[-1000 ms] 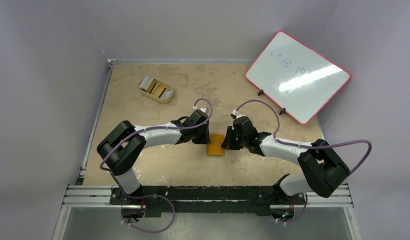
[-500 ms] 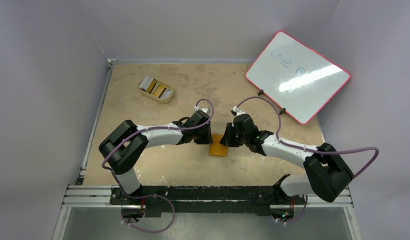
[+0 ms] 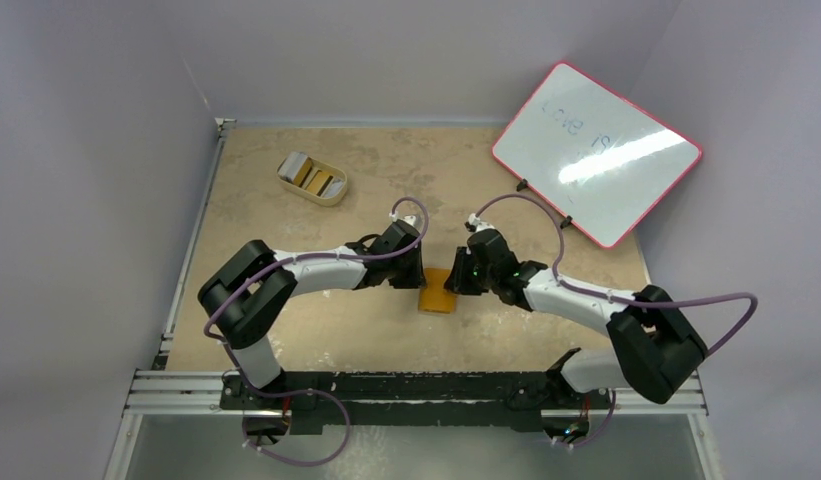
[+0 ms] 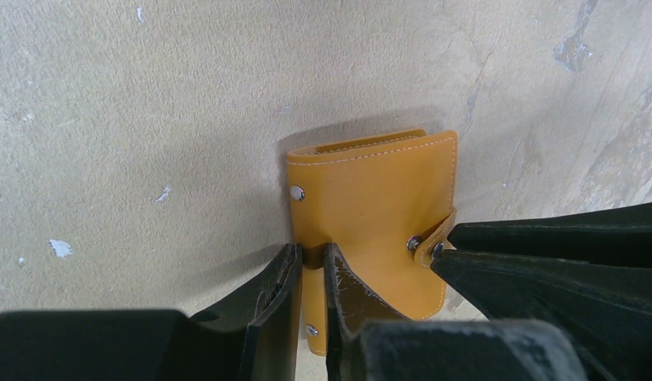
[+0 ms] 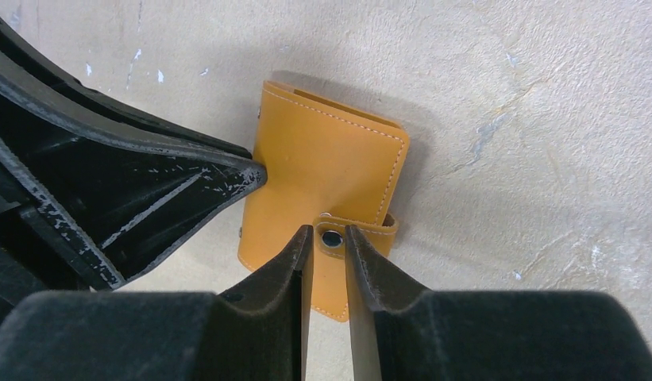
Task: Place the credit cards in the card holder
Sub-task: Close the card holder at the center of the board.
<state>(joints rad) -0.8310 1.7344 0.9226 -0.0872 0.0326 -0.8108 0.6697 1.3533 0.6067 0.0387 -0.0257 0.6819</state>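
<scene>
Now your right claw (image 5: pixel 329 235) has shifted a little and, while your left claw (image 4: pixel 310 255) pinches the wallet (image 5: pixel 330 163), is poised at its snap tab, ready to open it.

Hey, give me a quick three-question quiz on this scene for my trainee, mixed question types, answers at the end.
1. True or false: the card holder lies unfolded with its pockets showing.
2. Where are the credit cards? A. in the cream tray; B. inside the card holder; C. stacked on the whiteboard.
3. Fill in: the left gripper pinches one side of the card holder, and the right gripper is poised over its ____ tab.
Key: 1 false, it is folded; 2 A; 3 snap.
</scene>
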